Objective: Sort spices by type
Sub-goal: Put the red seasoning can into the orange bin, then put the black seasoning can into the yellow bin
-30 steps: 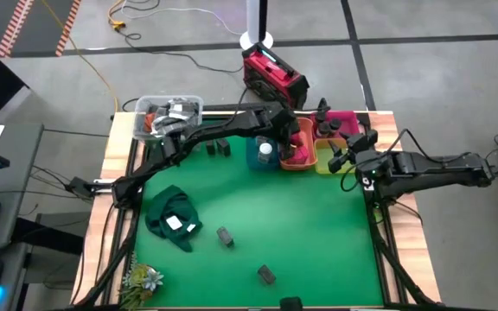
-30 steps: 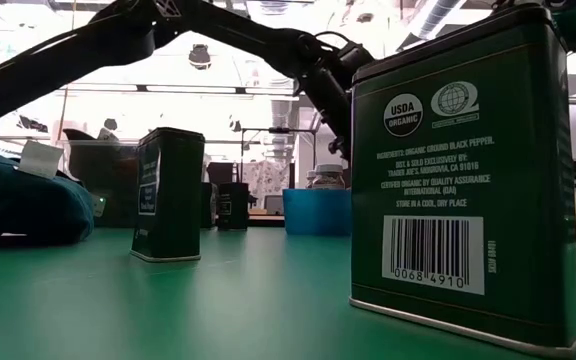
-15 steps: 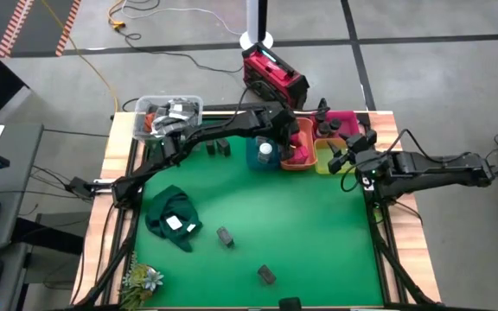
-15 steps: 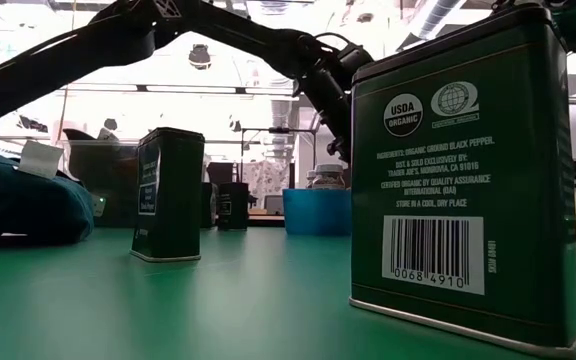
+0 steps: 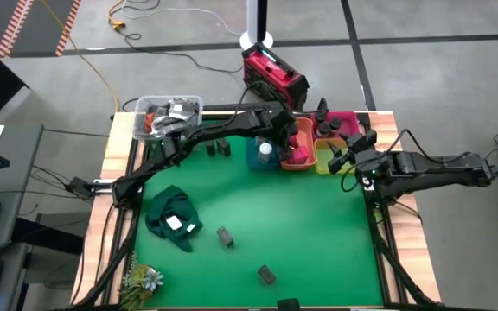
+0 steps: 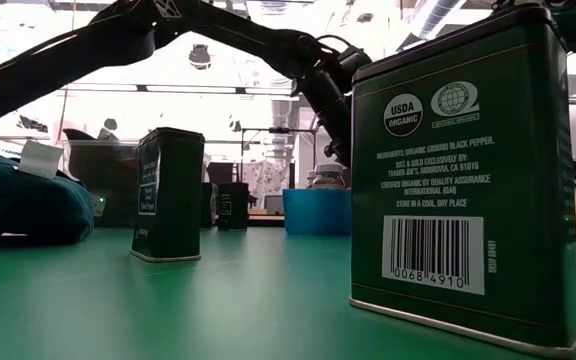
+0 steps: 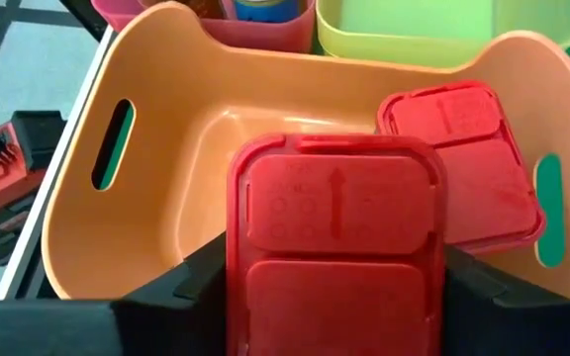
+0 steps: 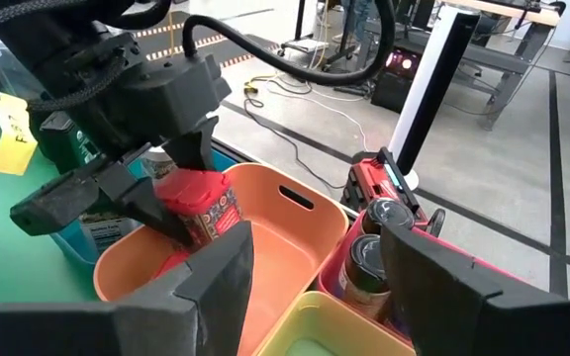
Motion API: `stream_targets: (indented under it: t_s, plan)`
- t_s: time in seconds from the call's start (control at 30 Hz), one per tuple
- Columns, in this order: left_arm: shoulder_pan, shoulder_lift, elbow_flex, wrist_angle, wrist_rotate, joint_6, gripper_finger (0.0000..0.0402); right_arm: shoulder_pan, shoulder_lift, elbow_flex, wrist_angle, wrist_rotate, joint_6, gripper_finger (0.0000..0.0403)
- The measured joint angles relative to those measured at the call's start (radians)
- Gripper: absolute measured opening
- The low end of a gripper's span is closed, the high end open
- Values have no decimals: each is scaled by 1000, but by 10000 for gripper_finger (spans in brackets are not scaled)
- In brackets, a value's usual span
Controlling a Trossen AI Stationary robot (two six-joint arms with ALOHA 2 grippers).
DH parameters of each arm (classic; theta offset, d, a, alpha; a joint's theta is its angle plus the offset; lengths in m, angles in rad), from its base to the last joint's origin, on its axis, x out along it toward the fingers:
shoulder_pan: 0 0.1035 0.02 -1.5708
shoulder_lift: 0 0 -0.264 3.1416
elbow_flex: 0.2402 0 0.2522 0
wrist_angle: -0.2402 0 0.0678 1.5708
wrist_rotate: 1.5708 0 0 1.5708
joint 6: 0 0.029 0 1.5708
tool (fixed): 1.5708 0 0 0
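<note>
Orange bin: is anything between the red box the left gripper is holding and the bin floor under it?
The left wrist view shows nothing under the held red box but bare orange bin floor; a second red box lies beside that spot.

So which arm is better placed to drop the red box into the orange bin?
The left. Its end effector is shut on the red box right above the orange bin, where another red box already lies. The right end effector hangs open beside the bins, holding nothing.
</note>
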Motion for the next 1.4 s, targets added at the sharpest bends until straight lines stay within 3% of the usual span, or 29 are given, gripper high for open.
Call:
stream_targets:
  t_s: [0.27, 0.6, 1.0, 1.27, 1.4]
  plan:
    - [0, -1, 0, -11, 0, 8, 286, 0, 0, 0, 0, 0, 0, 249]
    - [0, -10, 39, -13, 0, 62, 291, 0, 0, 0, -10, 0, -1, 249]
    - [-40, -187, 35, -61, -91, 112, 290, 46, 0, 0, -90, -1, 31, 249]
    - [-197, -301, 34, -175, -257, 140, 240, 108, 0, 0, -130, -1, 89, 249]
    - [-290, -361, 34, -282, -281, 118, 207, 146, 0, 0, -136, -1, 111, 249]
